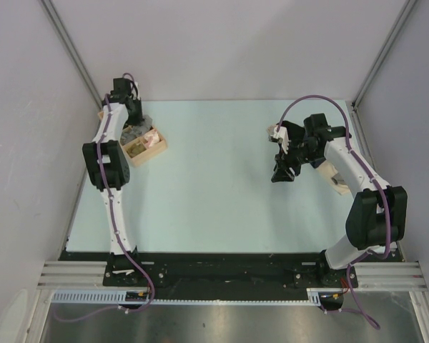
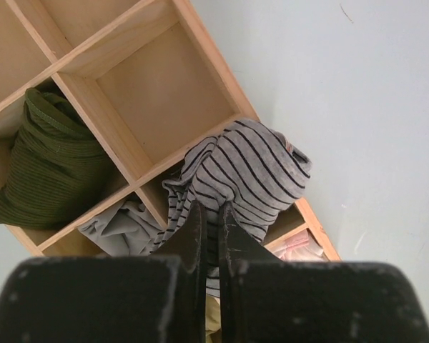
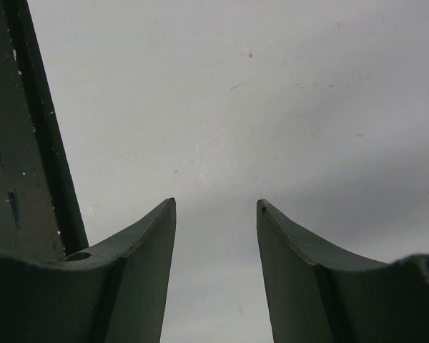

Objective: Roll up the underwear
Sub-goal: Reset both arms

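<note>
The underwear (image 2: 252, 163), grey with thin dark stripes, bulges out of a compartment at the right side of the wooden divided box (image 2: 100, 118). My left gripper (image 2: 209, 207) is shut on a fold of it, the striped cloth pinched between the two dark fingertips. In the top view the left gripper (image 1: 133, 118) hangs over the box (image 1: 156, 148) at the table's far left. My right gripper (image 1: 282, 171) hovers over the table at the right, and in its wrist view the right gripper (image 3: 216, 204) stands open with only bare table between the fingers.
A dark green knit garment (image 2: 50, 157) fills one compartment and a plain grey garment (image 2: 121, 225) another. Pink (image 2: 300, 246) and yellow (image 2: 213, 314) cloth show in the nearest cells. Three compartments look empty. The pale table (image 1: 214, 200) has walls on three sides.
</note>
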Robot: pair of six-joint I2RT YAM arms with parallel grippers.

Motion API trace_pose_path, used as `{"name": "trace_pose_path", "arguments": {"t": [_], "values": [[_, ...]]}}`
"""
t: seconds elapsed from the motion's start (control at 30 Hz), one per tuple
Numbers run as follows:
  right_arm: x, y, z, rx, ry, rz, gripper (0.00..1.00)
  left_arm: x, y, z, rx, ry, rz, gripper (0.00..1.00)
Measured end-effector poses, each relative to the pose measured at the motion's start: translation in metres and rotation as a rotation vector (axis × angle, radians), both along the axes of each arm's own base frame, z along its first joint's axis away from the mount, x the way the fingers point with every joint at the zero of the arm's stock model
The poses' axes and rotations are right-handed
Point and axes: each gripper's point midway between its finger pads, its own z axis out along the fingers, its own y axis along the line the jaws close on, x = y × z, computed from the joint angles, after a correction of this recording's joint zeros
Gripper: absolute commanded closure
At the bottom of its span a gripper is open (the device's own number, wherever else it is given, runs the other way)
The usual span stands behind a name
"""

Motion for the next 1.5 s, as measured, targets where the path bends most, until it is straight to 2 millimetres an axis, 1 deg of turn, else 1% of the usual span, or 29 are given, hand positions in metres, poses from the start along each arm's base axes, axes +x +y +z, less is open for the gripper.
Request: {"name": "trace_pose_path", "arguments": {"t": [0.2,0.47,0.97,1.13,1.27,1.5], "values": [[0.001,-0.001,0.0,0.0,-0.001,-0.003,0.47,0.001,0.001,-0.005,-0.01,0.01,0.039,1.0],[0.001,-0.003,0.0,0.0,-0.001,-0.008,0.47,0.0,0.002,-0.005,-0.006,0.013,0.052,1.0],[0.003,-0.009,0.0,0.005,-0.004,-0.018,0.47,-0.003,0.001,-0.005,0.145,0.032,0.082,1.0],[0.001,-0.01,0.002,0.014,-0.007,-0.009,0.47,-0.006,0.003,-0.009,0.185,0.047,0.074,1.0],[0.0,-0.01,0.004,0.02,-0.013,-0.002,0.47,-0.007,0.003,-0.01,0.192,0.045,0.065,1.0],[-0.003,-0.009,0.007,0.032,-0.022,0.011,0.47,-0.015,0.006,-0.012,0.183,0.057,0.054,1.0]]}}
